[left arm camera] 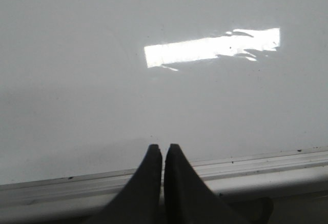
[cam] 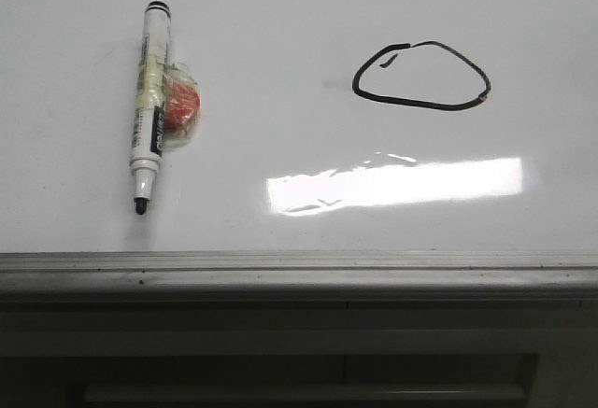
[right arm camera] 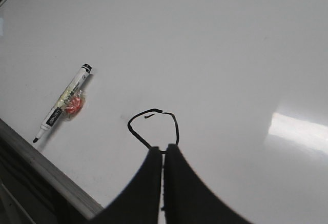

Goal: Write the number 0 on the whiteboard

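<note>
The number 0 (cam: 420,76) is a black marker loop on the whiteboard (cam: 280,16), right of centre, with a stray tick at its upper left. It also shows in the right wrist view (right arm camera: 152,127). An uncapped white marker (cam: 149,109) lies on the board at the left, tip toward the near rail, with a red lump taped to it (cam: 181,105); it also shows in the right wrist view (right arm camera: 62,102). My left gripper (left arm camera: 163,149) is shut and empty over the board's near edge. My right gripper (right arm camera: 163,149) is shut and empty, above the loop's near end.
A grey metal rail (cam: 299,273) runs along the board's near edge, also in the left wrist view (left arm camera: 256,167). A bright light reflection (cam: 392,184) lies on the board near the rail. A faint grey smudge (cam: 334,84) sits left of the loop.
</note>
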